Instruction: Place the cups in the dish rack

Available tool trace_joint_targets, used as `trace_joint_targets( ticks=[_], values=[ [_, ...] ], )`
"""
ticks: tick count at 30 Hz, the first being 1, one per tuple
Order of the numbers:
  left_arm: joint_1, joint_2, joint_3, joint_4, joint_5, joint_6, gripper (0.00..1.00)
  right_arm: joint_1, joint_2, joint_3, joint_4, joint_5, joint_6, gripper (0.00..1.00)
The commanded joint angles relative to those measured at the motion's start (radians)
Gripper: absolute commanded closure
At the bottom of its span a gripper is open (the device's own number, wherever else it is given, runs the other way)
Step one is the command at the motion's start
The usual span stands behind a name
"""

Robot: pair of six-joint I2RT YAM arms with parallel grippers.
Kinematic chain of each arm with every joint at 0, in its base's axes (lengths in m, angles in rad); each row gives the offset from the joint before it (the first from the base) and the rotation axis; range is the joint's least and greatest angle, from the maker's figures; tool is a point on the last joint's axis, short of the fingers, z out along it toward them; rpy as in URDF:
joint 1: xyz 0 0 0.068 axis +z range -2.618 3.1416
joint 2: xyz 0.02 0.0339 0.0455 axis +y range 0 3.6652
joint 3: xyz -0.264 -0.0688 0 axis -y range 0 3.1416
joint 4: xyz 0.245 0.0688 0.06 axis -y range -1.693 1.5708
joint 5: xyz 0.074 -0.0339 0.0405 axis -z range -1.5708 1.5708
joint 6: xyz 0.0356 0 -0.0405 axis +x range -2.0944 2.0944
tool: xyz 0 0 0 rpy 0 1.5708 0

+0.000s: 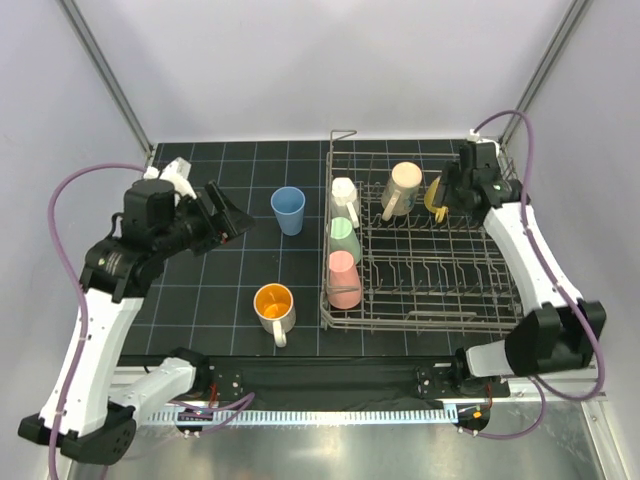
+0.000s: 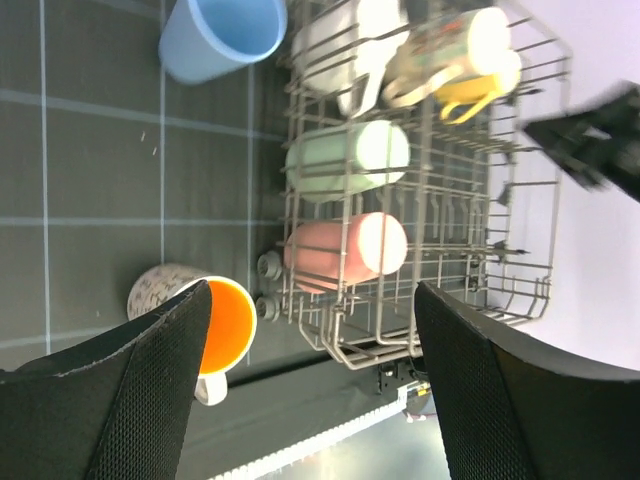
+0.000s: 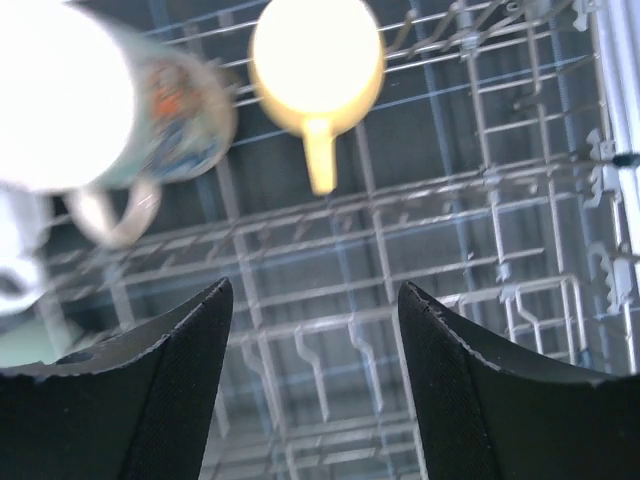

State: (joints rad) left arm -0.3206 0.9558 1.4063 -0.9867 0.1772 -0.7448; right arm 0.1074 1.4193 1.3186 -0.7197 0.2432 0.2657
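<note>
**Dish rack** (image 1: pixel 430 318): right half of the desk (image 1: pixel 200 290). It holds five cups.
- Left column, standing upside down: white cup (image 1: pixel 345 193) farthest, pale green cup (image 1: pixel 345 238) in the middle, pink cup (image 1: pixel 343 281) nearest.
- Far row: cream mug (image 1: pixel 404 181) and yellow mug (image 3: pixel 317 58) beside it, handles toward the near side.

**Outside the rack**: two cups, both on the desk left of the rack, upright, mouths up, long axis vertical.
- Blue cup (image 1: pixel 288 210): stands between the left hand and the rack's far-left corner.
- Orange-lined mug (image 1: pixel 273 304): nearer the arm bases, handle pointing toward the near edge.

**Left hand** (image 1: pixel 232 215): fingers spread wide, nothing between them, raised over the desk. The blue cup lies just to its right.

**Right hand** (image 3: pixel 314 288): fingers apart and empty, above the rack's far-right corner. The yellow mug sits clear ahead of it.

**Assessment**: both loose cups lie well apart from the right hand, across the rack. The left arm is the nearer to each, and an upright cup probably calls for a sideways grip on its wall.
</note>
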Motion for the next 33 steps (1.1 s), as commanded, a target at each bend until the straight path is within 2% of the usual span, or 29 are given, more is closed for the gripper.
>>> trace_joint_targets(
  ticks=[1, 9, 13, 18, 19, 25, 33],
  values=[
    [-0.002, 0.059, -0.035, -0.023, -0.011, -0.071, 0.20, 0.000, -0.138, -0.004, -0.104, -0.109, 0.032, 0.31],
    [-0.003, 0.230, -0.015, 0.011, -0.082, -0.157, 0.23, 0.000, -0.333, -0.053, -0.256, -0.292, 0.040, 0.29],
    [-0.017, 0.285, -0.027, -0.096, -0.135, -0.189, 0.23, 0.002, -0.425, -0.070, -0.300, -0.340, 0.032, 0.28],
    [-0.090, 0.172, -0.174, -0.148, -0.169, -0.195, 0.27, 0.002, -0.491, -0.073, -0.337, -0.361, 0.024, 0.26],
    [-0.119, 0.146, -0.199, -0.162, -0.207, -0.220, 0.27, 0.000, -0.490, -0.074, -0.340, -0.369, 0.026, 0.26],
    [-0.176, 0.047, -0.421, -0.204, -0.214, -0.286, 0.29, 0.002, -0.470, -0.071, -0.343, -0.409, 0.040, 0.26],
    [-0.184, 0.070, -0.458, -0.162, -0.183, -0.257, 0.27, 0.000, -0.413, 0.025, -0.374, -0.413, 0.050, 0.26]
  ],
)
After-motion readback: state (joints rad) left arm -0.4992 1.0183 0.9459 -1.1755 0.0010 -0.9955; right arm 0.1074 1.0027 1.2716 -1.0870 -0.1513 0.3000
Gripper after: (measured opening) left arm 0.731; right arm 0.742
